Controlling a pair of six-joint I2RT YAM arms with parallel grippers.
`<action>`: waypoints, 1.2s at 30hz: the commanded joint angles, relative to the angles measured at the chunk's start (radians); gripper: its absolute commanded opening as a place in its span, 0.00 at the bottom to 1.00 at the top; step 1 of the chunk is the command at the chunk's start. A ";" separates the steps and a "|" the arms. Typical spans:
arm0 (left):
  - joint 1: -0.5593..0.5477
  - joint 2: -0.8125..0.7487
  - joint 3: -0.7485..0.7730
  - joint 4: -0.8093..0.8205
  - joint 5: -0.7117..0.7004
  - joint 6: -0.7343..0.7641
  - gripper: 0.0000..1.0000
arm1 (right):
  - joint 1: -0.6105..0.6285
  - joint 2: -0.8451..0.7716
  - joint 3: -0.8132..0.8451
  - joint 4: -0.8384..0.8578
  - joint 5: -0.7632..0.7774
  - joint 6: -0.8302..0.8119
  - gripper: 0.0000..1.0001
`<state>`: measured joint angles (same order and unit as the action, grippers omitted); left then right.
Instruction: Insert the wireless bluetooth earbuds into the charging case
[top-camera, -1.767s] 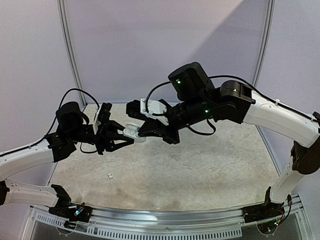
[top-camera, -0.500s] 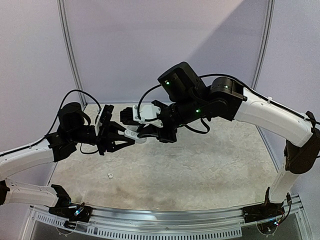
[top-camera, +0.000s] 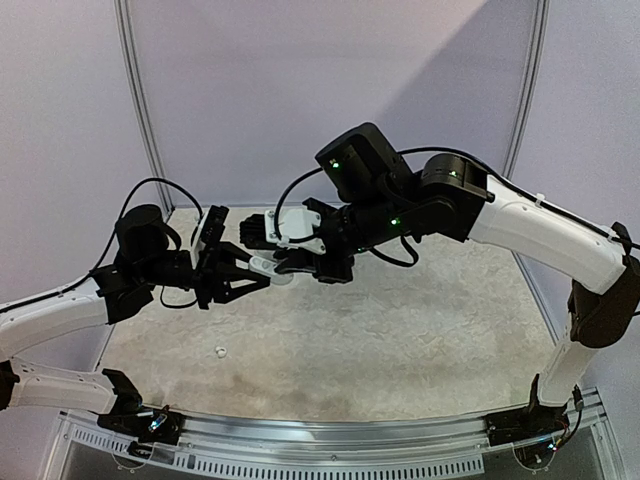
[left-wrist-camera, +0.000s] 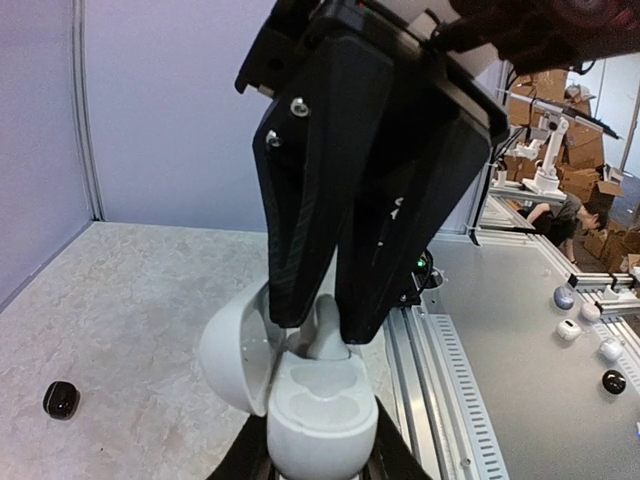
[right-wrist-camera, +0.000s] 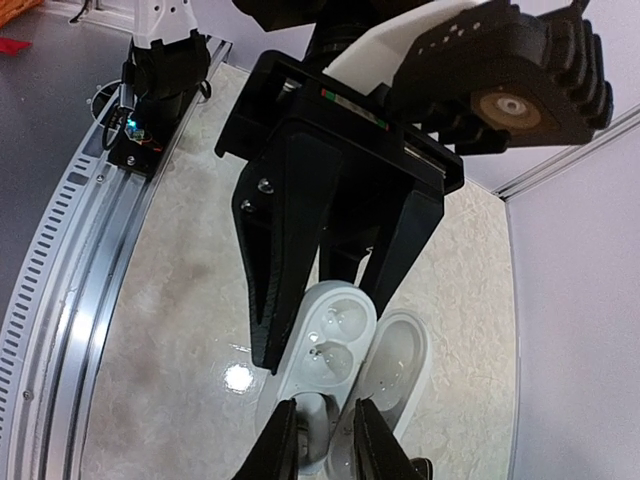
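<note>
Above the table (top-camera: 400, 330), slightly left of its middle, the left gripper (top-camera: 250, 273) is clamped on the open case (left-wrist-camera: 320, 410), holding it in the air. The right gripper (top-camera: 283, 264) has its jaws close around a white earbud (left-wrist-camera: 325, 325) at the case's wells; I cannot tell whether they pinch it. A loose white earbud (top-camera: 219, 351) and a small black box (left-wrist-camera: 61, 399) lie on the table's left side.

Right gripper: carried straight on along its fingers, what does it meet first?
The open charging case held in the left gripper. The white earbud in the right gripper looks to sit at the case's wells, though contact is unclear.
</note>
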<state>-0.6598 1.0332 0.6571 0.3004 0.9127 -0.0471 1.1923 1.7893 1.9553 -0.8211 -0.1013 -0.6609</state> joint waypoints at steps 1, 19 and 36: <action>-0.018 -0.013 0.008 0.160 0.089 -0.069 0.00 | -0.018 0.047 -0.001 -0.033 0.096 -0.007 0.20; -0.017 -0.012 -0.003 0.192 0.046 -0.119 0.00 | -0.022 0.021 -0.012 -0.038 0.095 0.022 0.22; -0.017 -0.013 -0.007 0.184 0.047 -0.104 0.00 | -0.040 -0.020 -0.022 -0.047 -0.002 0.078 0.24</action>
<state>-0.6598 1.0348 0.6430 0.3897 0.8909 -0.1680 1.1767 1.7767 1.9564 -0.8040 -0.1272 -0.6052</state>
